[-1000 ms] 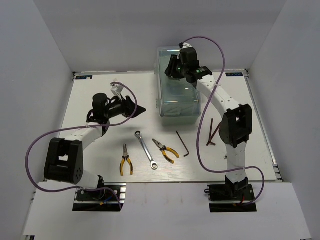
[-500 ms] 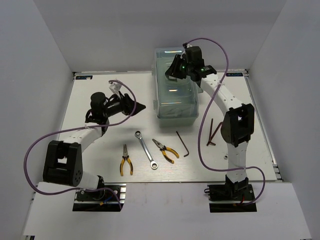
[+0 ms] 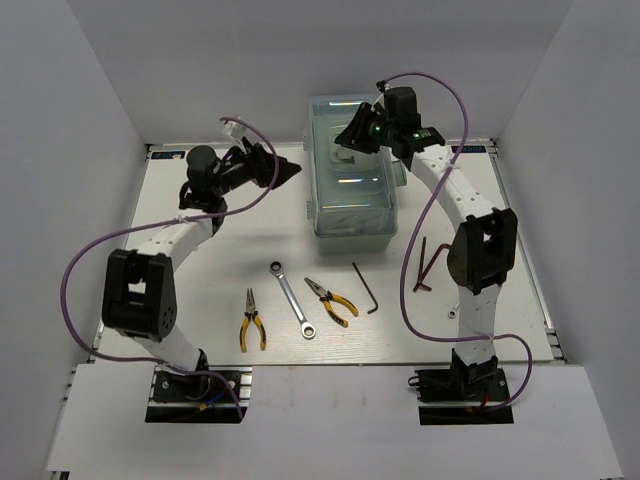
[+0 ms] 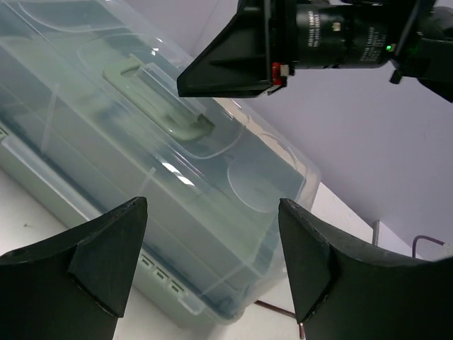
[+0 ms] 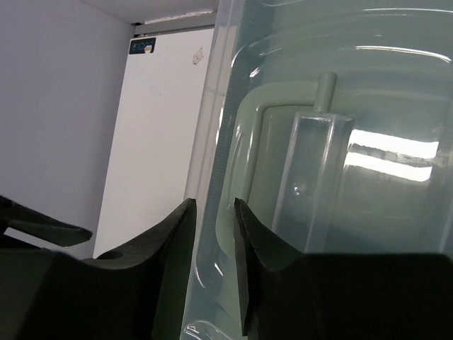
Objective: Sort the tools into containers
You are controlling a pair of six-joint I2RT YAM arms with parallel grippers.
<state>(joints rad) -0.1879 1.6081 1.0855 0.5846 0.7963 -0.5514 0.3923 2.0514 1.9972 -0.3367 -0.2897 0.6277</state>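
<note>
1. L grip: has moved up and further back on the left side and now points at the box's L wall, near it but not touching. Jaws wide, nothing held.
2. L pliers, wrench, R pliers: same spots as a sec ago, in a row on the table near the front edge. Untouched.
3. Box: back-centre of the table, lid down, handle flat in its recess. Looks nudged a bit left vs a sec ago.
4. R grip: over the far end of the lid. The wrist has turned and the jaws have narrowed to a slim gap. In the wrist view the lid's edge lines up with that gap, but the angle's too oblique, so can't tell if it's pinching the edge or just hovering.
5. Black hex key: unmoved, just right of R pliers. Red hex keys: unmoved, beside the R arm.
6. Meaning: sorting hasn't started, since every visible tool is still out and the box is shut. Both arms are converging on the box, so my guess is this is the lid-opening step, w/ L bracing the wall and R working the lid. Risk: the box has prob. already shifted, so it may slide again if L doesn't brace first.
</note>
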